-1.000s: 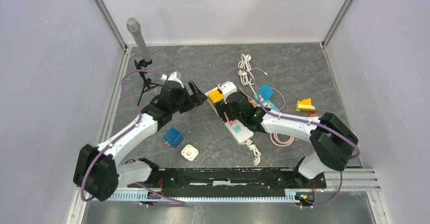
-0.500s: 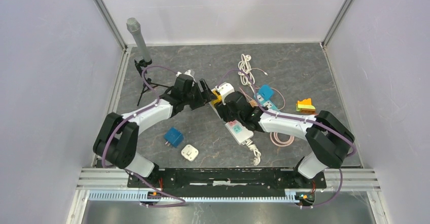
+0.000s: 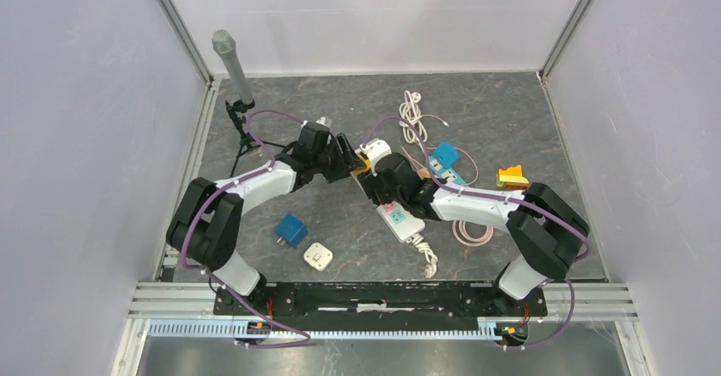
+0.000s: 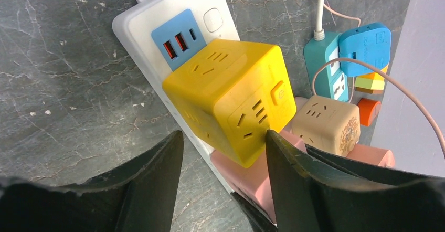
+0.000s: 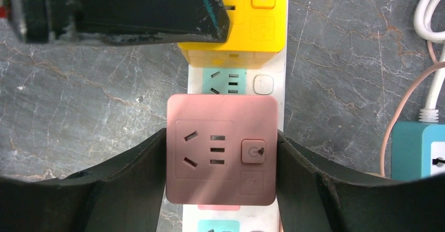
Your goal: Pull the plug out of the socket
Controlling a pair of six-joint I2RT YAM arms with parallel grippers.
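A white power strip [image 3: 400, 221] lies slantwise mid-table, also in the left wrist view [image 4: 141, 43] and the right wrist view [image 5: 281, 85]. A yellow cube plug [image 4: 231, 101] and a pink cube plug [image 5: 220, 148] sit plugged into it side by side. My left gripper [image 4: 223, 161] is open, its fingers on either side of the yellow cube's near corner [image 3: 363, 162]. My right gripper [image 5: 221, 161] is shut on the pink cube, one finger pressed on each side. In the top view the right gripper [image 3: 387, 180] hides the pink cube.
A blue cube plug [image 3: 291, 230] and a white plug [image 3: 318, 256] lie near the front left. A microphone on a tripod [image 3: 231, 61] stands back left. A teal strip with a blue plug [image 3: 445, 156], a white cable [image 3: 412, 112], a beige cube [image 4: 325, 124] and orange-yellow blocks [image 3: 512, 176] lie right.
My left arm has swung right and brought its open gripper up to the yellow cube. My right gripper has stayed on the pink cube.
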